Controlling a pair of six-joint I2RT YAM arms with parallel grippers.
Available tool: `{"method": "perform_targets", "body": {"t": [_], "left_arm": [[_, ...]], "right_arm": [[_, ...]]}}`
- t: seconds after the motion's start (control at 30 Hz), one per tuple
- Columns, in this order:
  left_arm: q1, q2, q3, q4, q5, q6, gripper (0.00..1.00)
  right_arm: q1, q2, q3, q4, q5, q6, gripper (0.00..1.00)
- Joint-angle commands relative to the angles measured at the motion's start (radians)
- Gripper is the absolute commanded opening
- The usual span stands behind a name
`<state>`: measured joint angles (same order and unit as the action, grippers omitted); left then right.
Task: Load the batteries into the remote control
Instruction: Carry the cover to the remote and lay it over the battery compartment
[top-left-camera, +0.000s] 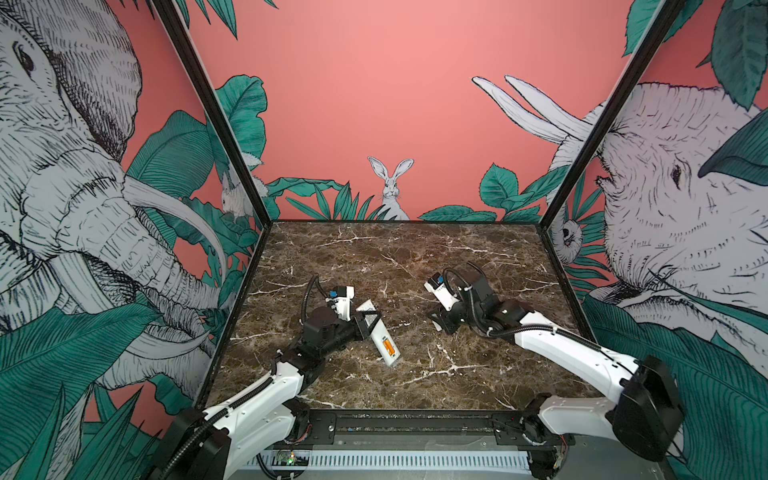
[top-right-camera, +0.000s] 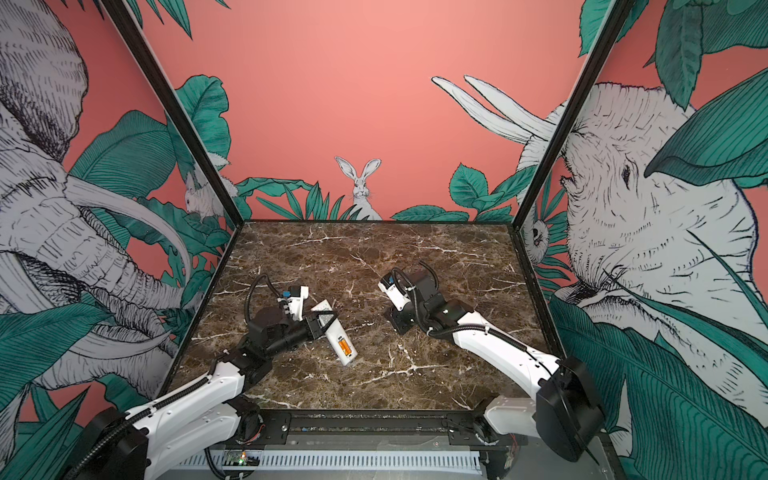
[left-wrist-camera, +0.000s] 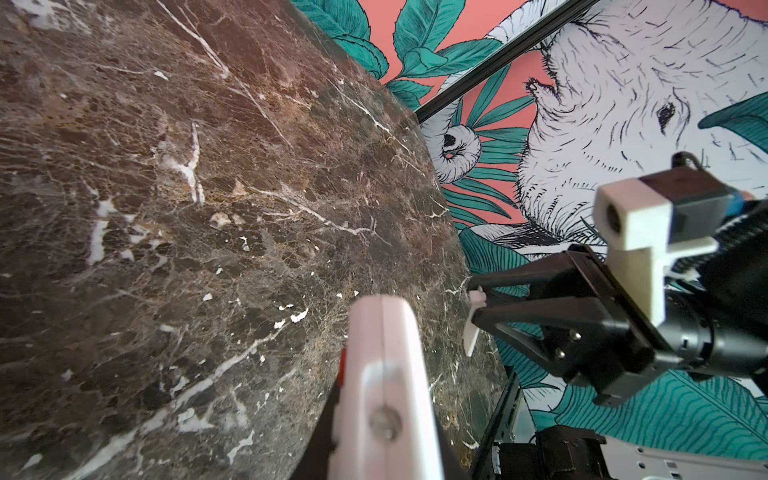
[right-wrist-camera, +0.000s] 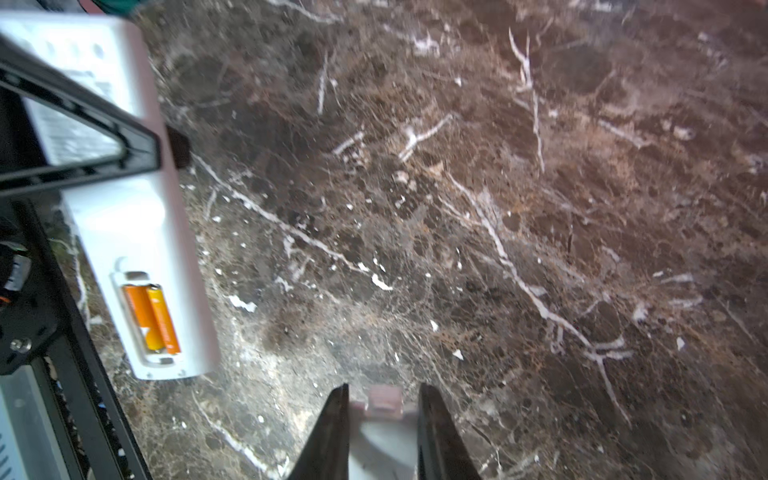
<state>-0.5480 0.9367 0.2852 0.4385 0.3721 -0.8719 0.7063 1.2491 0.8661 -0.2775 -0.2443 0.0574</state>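
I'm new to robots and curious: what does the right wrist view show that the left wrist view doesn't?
Right wrist only: two orange batteries in the open remote control. Left wrist only: the right wall with its pale animal and the right arm's jaws from outside. Both: the remote control, marble table, and the small white piece gripped in those jaws.

A dark brown marble tabletop (top-left-camera: 415, 257) with white veins sits inside a three-sided booth. Its walls (top-left-camera: 374, 83) are coral pink, printed with green jungle leaves (top-left-camera: 241, 112), a white rabbit (top-left-camera: 390, 187) at the back centre, a large line-drawn elephant (top-left-camera: 62, 187) on the left and another pale animal (top-left-camera: 673, 187) on the right. Black frame posts (top-left-camera: 219, 124) mark the back corners
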Motion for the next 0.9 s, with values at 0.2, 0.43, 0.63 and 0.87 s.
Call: {"method": "perform_targets", "body": {"t": [0.2,0.43,0.63,0.87], "left_arm": [[-0.001,-0.007,0.044,0.049,-0.012,-0.025,0.0],[-0.001,-0.012,0.046,0.061,-0.019,-0.044,0.0],[-0.001,-0.007,0.055,0.066,-0.017,-0.053,0.0],[-0.001,-0.014,0.054,0.067,-0.019,-0.062,0.0]], "right_arm": [[0.105,-0.1,-0.104,0.322,-0.035,0.086,0.17],[0.177,-0.121,-0.171,0.517,-0.035,0.135,0.17],[0.23,-0.094,-0.188,0.604,-0.034,0.123,0.17],[0.262,-0.058,-0.189,0.649,-0.021,0.112,0.17]]}}
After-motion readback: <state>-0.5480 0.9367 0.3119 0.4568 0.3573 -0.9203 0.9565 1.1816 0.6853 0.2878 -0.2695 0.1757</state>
